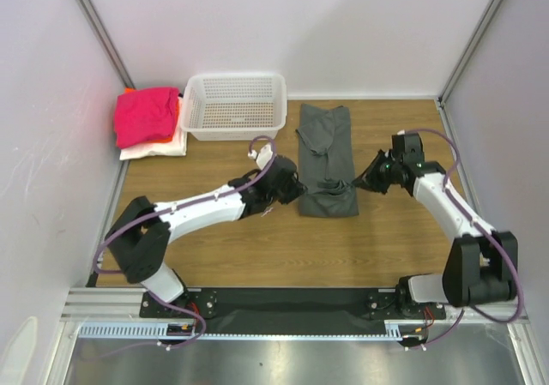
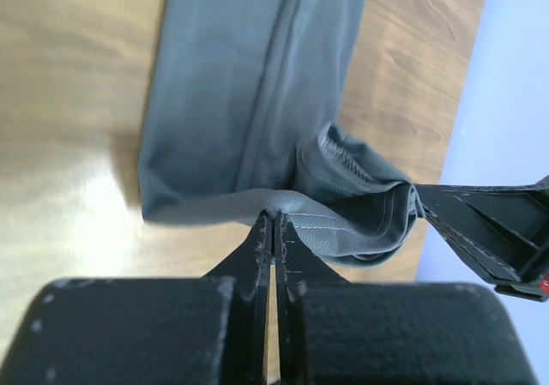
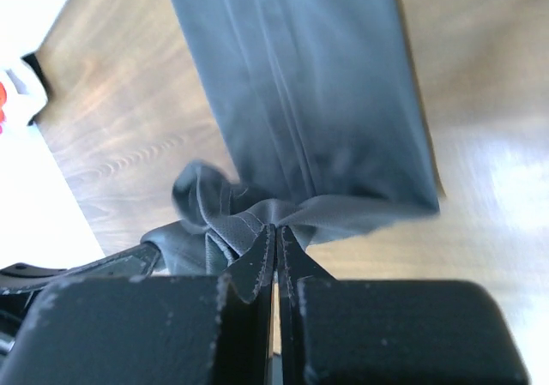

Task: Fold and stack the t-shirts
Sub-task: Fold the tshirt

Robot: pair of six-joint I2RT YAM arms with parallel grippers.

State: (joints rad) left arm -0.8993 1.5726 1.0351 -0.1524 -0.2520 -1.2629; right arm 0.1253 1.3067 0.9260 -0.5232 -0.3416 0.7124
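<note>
A dark grey t-shirt (image 1: 326, 149) lies folded into a long strip on the wooden table, running away from the arms. My left gripper (image 1: 296, 188) is shut on its near left corner (image 2: 283, 209). My right gripper (image 1: 360, 182) is shut on its near right corner (image 3: 283, 218). The near hem is bunched between the two grippers. A stack of folded shirts sits at the back left, with a magenta-pink one (image 1: 146, 115) on top, an orange edge (image 1: 177, 106) under it and a white one (image 1: 154, 149) at the bottom.
A white plastic mesh basket (image 1: 233, 105) stands at the back between the stack and the grey shirt. Pale walls close in the table at left, back and right. A metal rail runs along the near edge (image 1: 283, 303).
</note>
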